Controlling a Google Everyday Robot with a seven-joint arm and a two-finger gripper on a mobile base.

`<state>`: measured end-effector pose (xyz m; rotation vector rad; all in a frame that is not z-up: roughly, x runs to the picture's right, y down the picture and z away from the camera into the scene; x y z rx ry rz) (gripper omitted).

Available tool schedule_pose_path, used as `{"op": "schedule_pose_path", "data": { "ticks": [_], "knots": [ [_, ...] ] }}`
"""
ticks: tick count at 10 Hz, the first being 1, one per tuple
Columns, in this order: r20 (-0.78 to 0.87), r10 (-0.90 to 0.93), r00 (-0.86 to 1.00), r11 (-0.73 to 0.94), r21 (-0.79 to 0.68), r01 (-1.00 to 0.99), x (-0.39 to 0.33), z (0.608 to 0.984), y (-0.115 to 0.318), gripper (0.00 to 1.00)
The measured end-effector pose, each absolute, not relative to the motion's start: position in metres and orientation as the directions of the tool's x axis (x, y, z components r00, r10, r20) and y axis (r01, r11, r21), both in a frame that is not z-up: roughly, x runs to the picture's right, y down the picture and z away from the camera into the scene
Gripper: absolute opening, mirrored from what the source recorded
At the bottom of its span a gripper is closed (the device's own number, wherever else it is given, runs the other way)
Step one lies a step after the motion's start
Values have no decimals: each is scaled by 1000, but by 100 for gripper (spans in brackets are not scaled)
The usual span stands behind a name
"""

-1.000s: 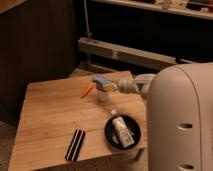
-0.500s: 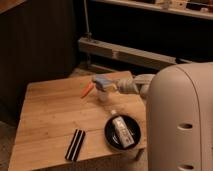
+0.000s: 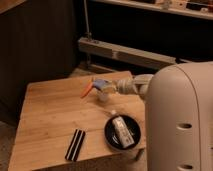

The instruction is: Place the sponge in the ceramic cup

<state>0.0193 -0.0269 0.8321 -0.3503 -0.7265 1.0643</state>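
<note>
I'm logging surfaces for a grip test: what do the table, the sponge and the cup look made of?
The table: wood, matte, visible plank grain. The sponge: soft blue-grey foam, probably; uneven edges, released by the gripper at the cup. The cup: pale, smooth, likely ceramic, though plastic can't be excluded.

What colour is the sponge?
The sponge is blue-grey, in the camera view; the gripper has released it at the cup.
</note>
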Motion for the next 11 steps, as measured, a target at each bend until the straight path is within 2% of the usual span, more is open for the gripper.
{"op": "schedule_pose_path", "data": {
  "ticks": [11],
  "knots": [
    [363, 890, 275, 448, -591, -671, 19, 832, -27, 66]
  ]
}}
